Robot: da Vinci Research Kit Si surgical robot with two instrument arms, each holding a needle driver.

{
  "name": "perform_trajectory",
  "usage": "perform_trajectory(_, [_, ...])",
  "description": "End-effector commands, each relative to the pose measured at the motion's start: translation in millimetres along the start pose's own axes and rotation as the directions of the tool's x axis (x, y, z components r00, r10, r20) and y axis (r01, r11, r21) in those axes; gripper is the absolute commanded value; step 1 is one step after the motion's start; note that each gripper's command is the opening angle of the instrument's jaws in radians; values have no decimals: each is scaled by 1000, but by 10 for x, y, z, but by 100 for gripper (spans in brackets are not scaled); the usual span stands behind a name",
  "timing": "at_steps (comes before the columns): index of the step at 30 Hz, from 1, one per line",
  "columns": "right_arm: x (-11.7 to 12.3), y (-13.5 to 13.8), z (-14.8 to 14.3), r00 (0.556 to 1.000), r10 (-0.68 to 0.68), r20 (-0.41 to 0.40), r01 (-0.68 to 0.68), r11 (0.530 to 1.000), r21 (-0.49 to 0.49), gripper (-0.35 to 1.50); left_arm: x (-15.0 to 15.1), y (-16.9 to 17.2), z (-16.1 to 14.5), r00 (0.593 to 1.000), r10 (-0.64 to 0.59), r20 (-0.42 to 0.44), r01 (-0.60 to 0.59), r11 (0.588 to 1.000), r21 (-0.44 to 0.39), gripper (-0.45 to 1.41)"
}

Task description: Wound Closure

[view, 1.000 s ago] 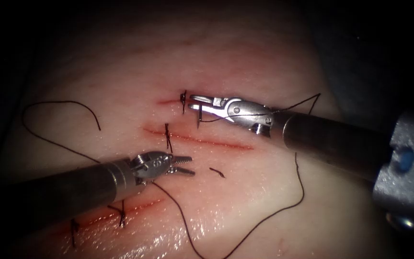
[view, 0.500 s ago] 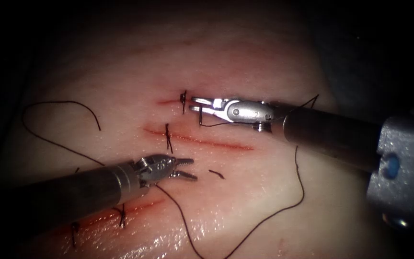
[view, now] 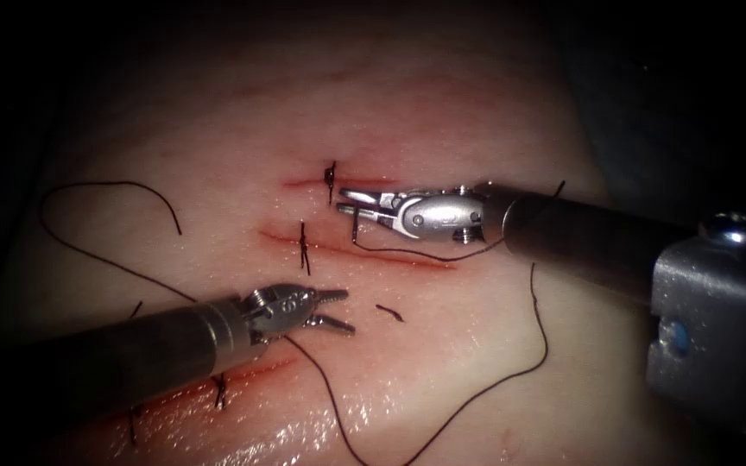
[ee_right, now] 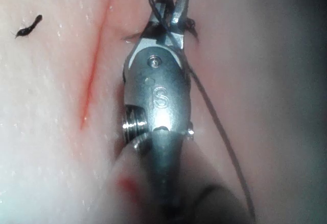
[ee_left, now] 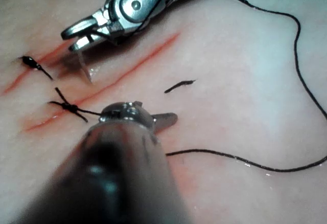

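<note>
Here the right tool (view: 349,200) grips the needle (view: 355,226), tip apparently touching glistening tissue (view: 442,362) by the cut (view: 364,252); left tool (view: 338,311) gapes empty over the thread (view: 539,345).

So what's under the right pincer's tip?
The needle, held by the right pincer, points down toward the tissue. Whether its tip touches cannot be seen. Thread trails beneath.

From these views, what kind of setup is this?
Most likely a bench suturing practice station: pale tissue with shallow cuts, some already tied. The right tool holds a needle trailing dark thread; the left tool is open, holding nothing.
</note>
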Motion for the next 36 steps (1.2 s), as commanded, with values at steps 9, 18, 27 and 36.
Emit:
perform_trajectory(9, [-14, -15, 3, 987, -163, 3, 163, 986, 20, -35, -1, 0, 4, 1000, 2, 1, -2, 1000, 1, 29])
perform_trajectory(18, [-34, -50, -4, 964, -267, -2, 267, 962, 54, -35, -7, 1, -7, 1000, -11, 2, 11, 1000, -7, 27])
perform_trajectory(27, [-56, -79, -13, 981, -187, 42, 184, 980, 75, -35, -6, 1, -8, 1000, -18, 2, 18, 1000, -8, 25])
perform_trajectory(36, [-57, -71, -18, 983, -152, 101, 147, 987, 61, -35, -4, -1, -5, 1000, -21, 2, 21, 1000, -6, 25])
